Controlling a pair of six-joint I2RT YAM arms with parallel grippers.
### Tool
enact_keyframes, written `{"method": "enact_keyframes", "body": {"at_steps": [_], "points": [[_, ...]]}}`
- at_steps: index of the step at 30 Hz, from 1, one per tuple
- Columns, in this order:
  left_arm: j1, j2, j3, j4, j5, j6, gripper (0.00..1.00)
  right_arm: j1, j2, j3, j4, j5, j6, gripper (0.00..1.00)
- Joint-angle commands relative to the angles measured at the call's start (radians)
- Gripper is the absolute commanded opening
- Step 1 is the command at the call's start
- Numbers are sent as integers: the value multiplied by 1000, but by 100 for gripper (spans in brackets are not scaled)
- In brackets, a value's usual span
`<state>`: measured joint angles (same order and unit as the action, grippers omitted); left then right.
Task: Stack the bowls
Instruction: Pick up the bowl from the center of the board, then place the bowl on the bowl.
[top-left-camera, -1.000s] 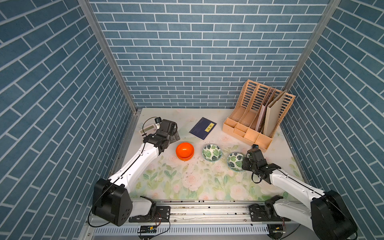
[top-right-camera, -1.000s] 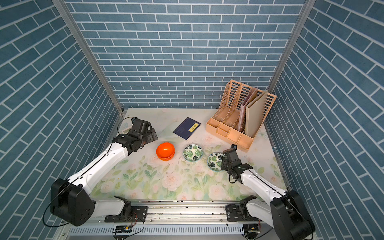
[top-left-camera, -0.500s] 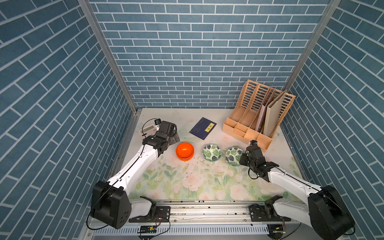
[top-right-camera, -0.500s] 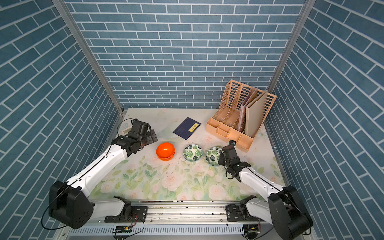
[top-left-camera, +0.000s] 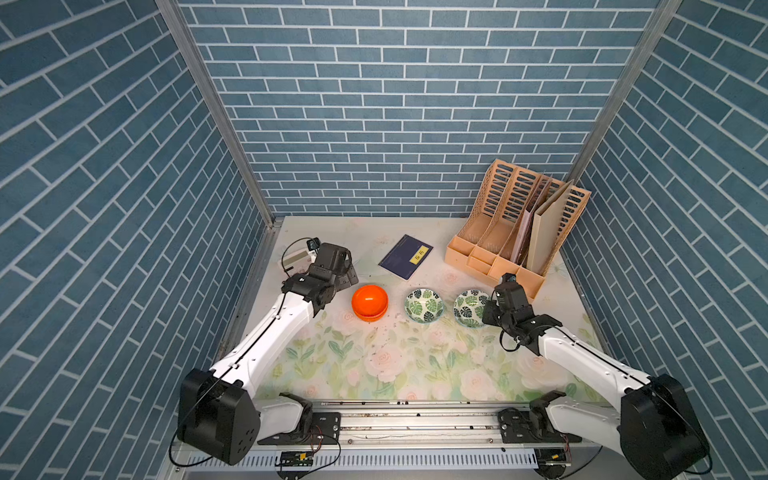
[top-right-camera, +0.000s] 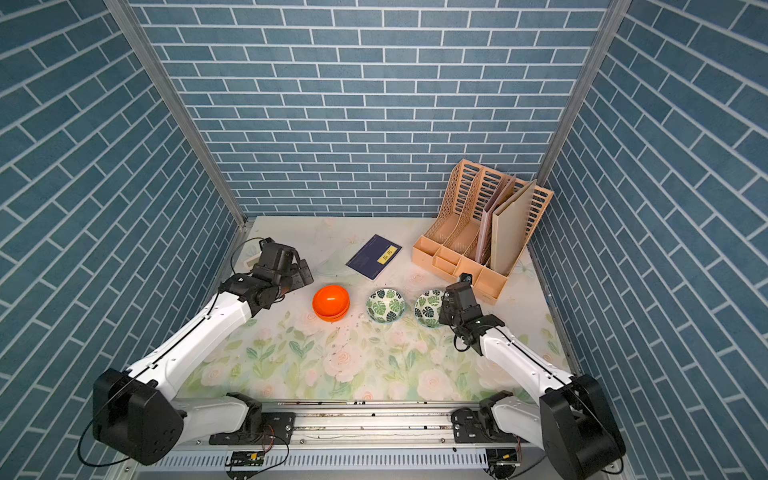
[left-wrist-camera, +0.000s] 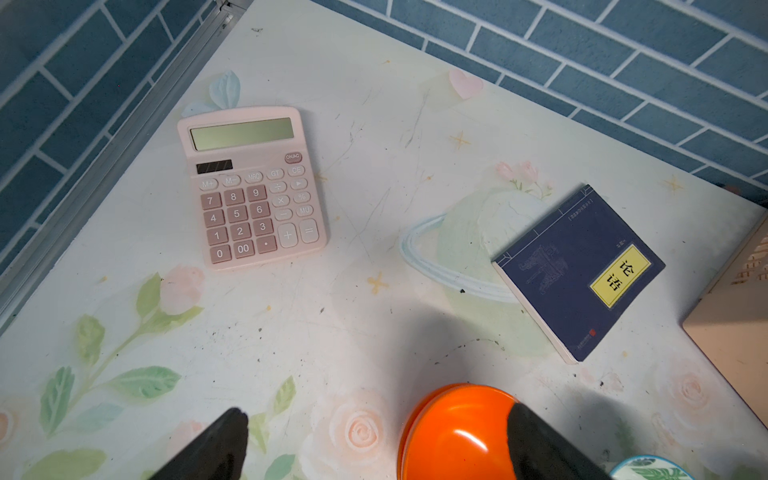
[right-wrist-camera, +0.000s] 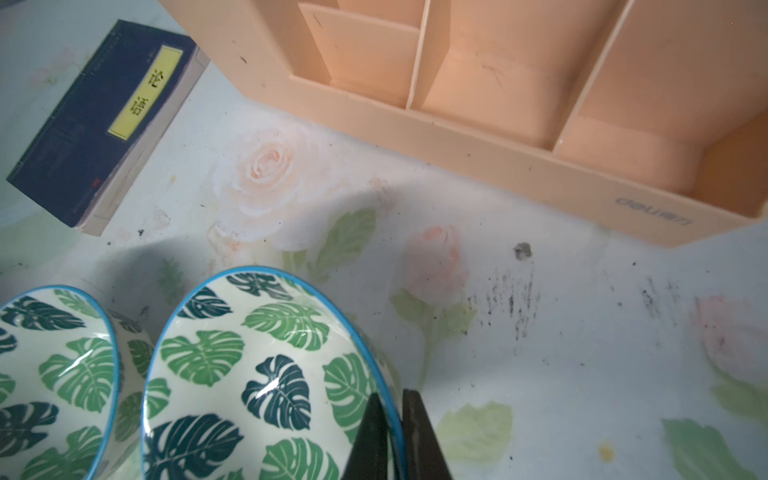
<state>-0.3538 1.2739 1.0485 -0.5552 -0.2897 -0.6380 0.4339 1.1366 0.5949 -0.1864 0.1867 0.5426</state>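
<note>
The right tool (right-wrist-camera: 392, 401) is pinched tight on the blue rim of one leaf-print bowl (right-wrist-camera: 257, 365), with one finger inside and one outside. We cannot tell whether that bowl is clear of the tabletop (top-left-camera: 415, 365). The left tool (left-wrist-camera: 376, 415) stands spread wide with nothing in it, at 10 o'clock of the orange bowls (top-left-camera: 369, 302).

We count four bowls in a row across the middle in both top views. Two orange bowls sit nested as one stack at the 9 o'clock end. The two leaf-print ones follow: the free bowl (top-left-camera: 424, 305) in the middle and the held one at the 3 o'clock end, just beside it, rims apart.

We count one navy book (top-left-camera: 405, 257) at 12 o'clock of the row, one pink calculator (left-wrist-camera: 249, 187) at 10 o'clock near the wall, and one peach file rack (top-left-camera: 482, 266) at 1 o'clock. The rack's tall slots toward 3 o'clock hold a beige folder (top-left-camera: 548, 224) and thinner pinkish sheets (top-left-camera: 524, 232).
</note>
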Motion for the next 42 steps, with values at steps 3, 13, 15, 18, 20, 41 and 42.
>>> {"method": "enact_keyframes", "body": {"at_steps": [3,13,15,18,20,41,42], "points": [[10,33,3,4,11,11,100,-17,-61,65,-45,-27,-47,0],[12,71,0,17,6,12,99,26,19,163,42,-214,-56,0],[13,73,-4,20,2,13,100,43,41,177,73,-249,-49,0],[15,76,-7,21,-4,12,100,72,78,200,101,-293,-46,0],[16,78,-8,23,-4,13,100,99,109,221,108,-305,-49,0],[20,64,-24,21,-9,7,100,189,409,338,183,-329,-60,0],[19,64,-24,21,-8,7,100,191,413,342,177,-327,-65,0]]}}
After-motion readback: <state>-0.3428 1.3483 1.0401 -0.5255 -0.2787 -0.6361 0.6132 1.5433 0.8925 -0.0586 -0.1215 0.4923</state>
